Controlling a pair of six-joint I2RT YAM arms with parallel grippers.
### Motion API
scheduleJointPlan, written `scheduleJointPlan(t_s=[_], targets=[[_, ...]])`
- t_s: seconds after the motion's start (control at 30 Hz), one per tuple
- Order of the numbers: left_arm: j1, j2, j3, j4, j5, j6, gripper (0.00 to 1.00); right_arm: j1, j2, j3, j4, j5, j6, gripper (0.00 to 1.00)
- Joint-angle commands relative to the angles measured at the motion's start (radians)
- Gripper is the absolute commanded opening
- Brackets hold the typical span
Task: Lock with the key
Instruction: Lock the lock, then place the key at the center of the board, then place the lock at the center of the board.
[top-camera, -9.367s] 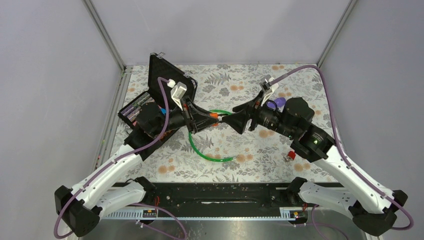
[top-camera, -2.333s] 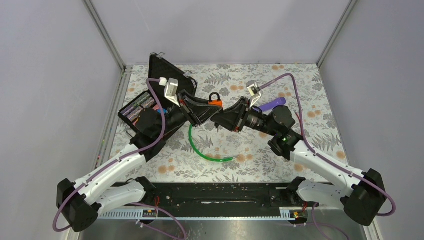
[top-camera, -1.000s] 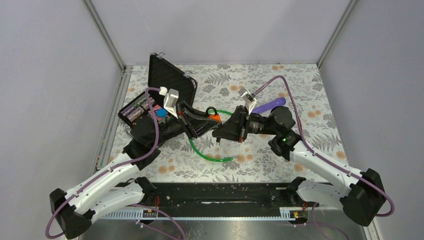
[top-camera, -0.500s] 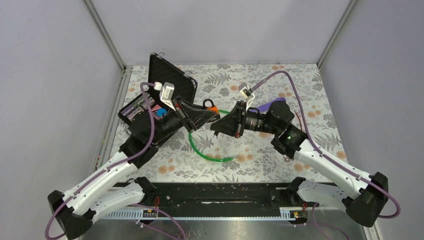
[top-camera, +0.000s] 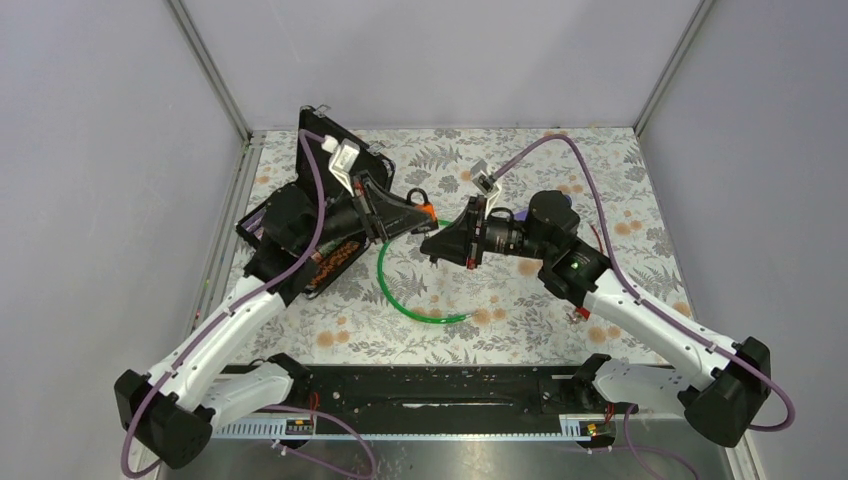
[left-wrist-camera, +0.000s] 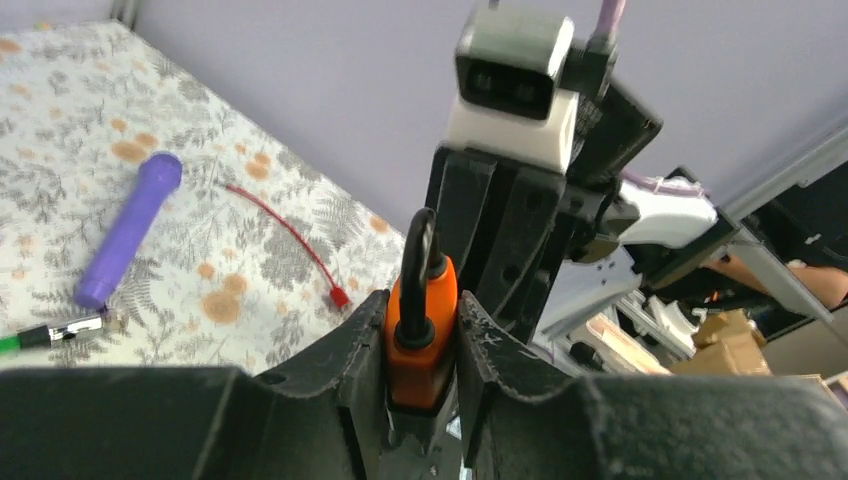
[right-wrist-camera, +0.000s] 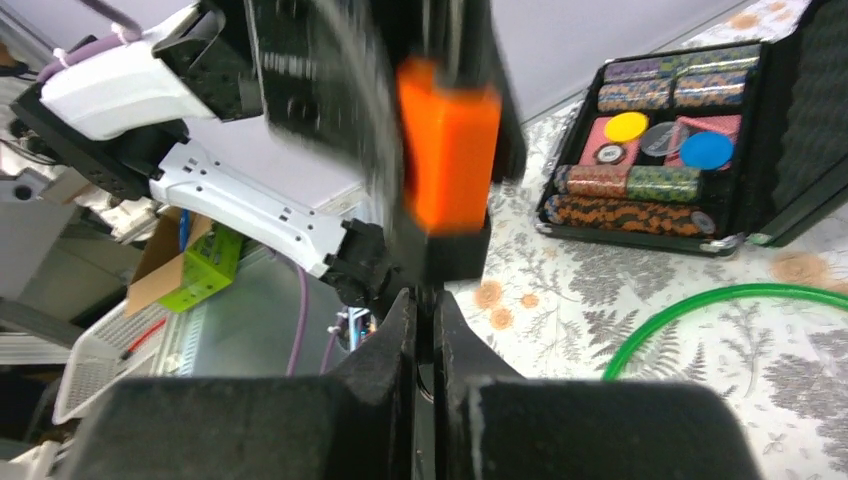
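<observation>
my left gripper (left-wrist-camera: 420, 335) is closed on the orange padlock (left-wrist-camera: 420, 330), one finger on each side of its body, with the black shackle standing out above the fingers. the padlock (top-camera: 425, 209) is held in the air over the flowered table (top-camera: 520, 310), between my two arms. my right gripper (right-wrist-camera: 426, 300) is pressed nearly together on the thin dark key (right-wrist-camera: 427, 325), mostly hidden, and its tips sit just under the black bottom of the padlock (right-wrist-camera: 447, 160). behind lies an open case of chips (right-wrist-camera: 650, 170).
</observation>
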Motion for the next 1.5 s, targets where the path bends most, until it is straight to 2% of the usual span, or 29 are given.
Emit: scheduleJointPlan(t_s=[0.0,0.1,0.2,0.3,0.43,0.6,0.8,1.0,1.1,1.23,1.47], targets=[[0.152,0.018,0.038,0.468,-0.145,-0.090,0.00,0.049,0.018,-0.021,-0.109,-0.328,0.061,0.00],[0.184,0.037,0.021,0.579,-0.127,-0.147,0.00,0.049,0.025,-0.056,0.077,-0.360,0.237,0.00],[0.188,0.065,0.030,0.614,-0.108,-0.164,0.00,0.046,0.023,-0.075,0.191,-0.356,0.333,0.00],[0.187,0.086,0.033,0.599,-0.107,-0.143,0.00,0.026,-0.006,-0.046,0.040,-0.263,0.250,0.00],[0.186,0.085,0.004,0.480,-0.138,-0.057,0.00,-0.061,-0.049,-0.023,-0.193,-0.103,0.156,0.00],[0.154,0.147,-0.032,0.361,-0.213,0.044,0.00,-0.154,-0.001,0.042,-0.400,0.179,0.048,0.00],[0.051,0.373,0.059,0.189,-0.346,0.202,0.00,-0.218,0.174,0.144,-0.389,0.420,-0.004,0.00],[0.040,0.704,0.259,0.132,-0.387,0.168,0.00,-0.258,0.432,0.291,-0.346,0.655,-0.020,0.00],[0.039,0.853,0.405,0.040,-0.420,0.187,0.00,-0.268,0.584,0.386,-0.307,0.667,-0.026,0.00],[0.043,0.987,0.525,-0.025,-0.474,0.189,0.00,-0.279,0.742,0.501,-0.304,0.683,-0.012,0.00],[0.048,1.159,0.662,-0.126,-0.515,0.141,0.05,-0.293,0.906,0.611,-0.350,0.719,0.053,0.03]])
